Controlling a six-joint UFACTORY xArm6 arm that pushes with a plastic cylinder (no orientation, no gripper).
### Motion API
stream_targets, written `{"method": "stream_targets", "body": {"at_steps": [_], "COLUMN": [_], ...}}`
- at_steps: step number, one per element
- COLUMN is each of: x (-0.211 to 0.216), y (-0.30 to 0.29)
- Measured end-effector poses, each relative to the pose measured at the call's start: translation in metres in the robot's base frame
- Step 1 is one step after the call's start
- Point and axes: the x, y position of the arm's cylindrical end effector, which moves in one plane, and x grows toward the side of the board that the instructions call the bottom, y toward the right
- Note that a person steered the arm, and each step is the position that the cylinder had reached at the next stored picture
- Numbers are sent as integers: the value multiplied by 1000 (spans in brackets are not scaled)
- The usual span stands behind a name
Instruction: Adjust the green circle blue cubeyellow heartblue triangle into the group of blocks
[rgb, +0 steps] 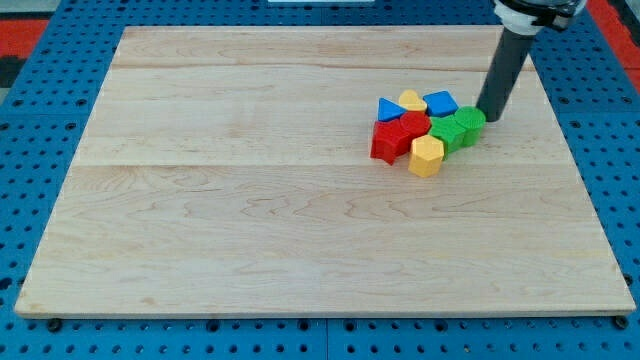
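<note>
the blocks stand packed together near the board's upper right, touching each other, so no gap between them lets anything pass. my tip blocks the cluster's right side, just beside the green circle. approaches from left and bottom are open.

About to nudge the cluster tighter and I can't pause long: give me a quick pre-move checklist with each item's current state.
1. My tip visible: ok, at the cluster's right edge.
2. Tip position: ok, beside the green circle; whether they touch, cannot tell.
3. Blue cube, yellow heart and blue triangle joined to the group: ok, along its top edge.
4. No stray blocks on the board: ok.
5. Group well inside the board edges: ok.
6. Gaps between neighbouring blocks: cannot tell.
</note>
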Motion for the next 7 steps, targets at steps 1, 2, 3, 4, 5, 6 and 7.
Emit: {"method": "stream_targets", "body": {"at_steps": [1, 2, 3, 4, 5, 6, 7], "x": [0, -2, -30, -62, -77, -51, -46], "y": [-15, -9, 39, 28, -7, -31, -42]}}
